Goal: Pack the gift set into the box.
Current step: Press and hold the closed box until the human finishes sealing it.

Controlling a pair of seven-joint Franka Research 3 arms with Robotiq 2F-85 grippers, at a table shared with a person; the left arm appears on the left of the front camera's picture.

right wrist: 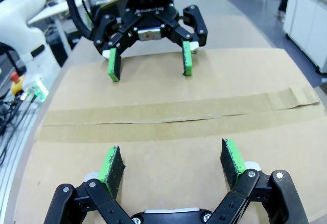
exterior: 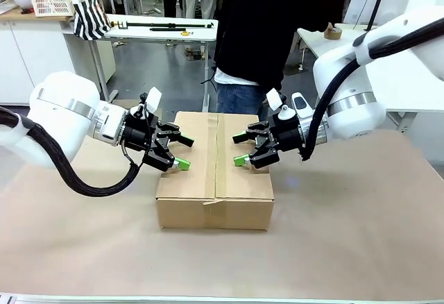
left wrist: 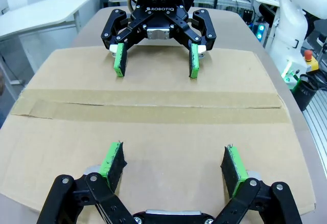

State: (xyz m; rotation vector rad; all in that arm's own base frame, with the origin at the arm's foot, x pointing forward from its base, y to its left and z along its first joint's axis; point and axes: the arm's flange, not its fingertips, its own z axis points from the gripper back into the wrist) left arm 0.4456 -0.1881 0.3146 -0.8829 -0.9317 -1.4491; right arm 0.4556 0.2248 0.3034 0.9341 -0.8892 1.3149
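Two sets of fingers face each other over the closed box [exterior: 214,172], which sits in the middle of the desk [exterior: 361,234] with a strip of brown tape [left wrist: 148,109] along its top seam. On the left, the left gripper [exterior: 179,153] hovers just above the box's left flap, its green-padded fingers [left wrist: 113,163] spread apart and holding nothing. On the right, the right gripper [exterior: 243,149] hangs over the right flap, fingers [right wrist: 231,160] likewise apart and empty. A person [exterior: 263,33] in dark clothing stands at the far side.
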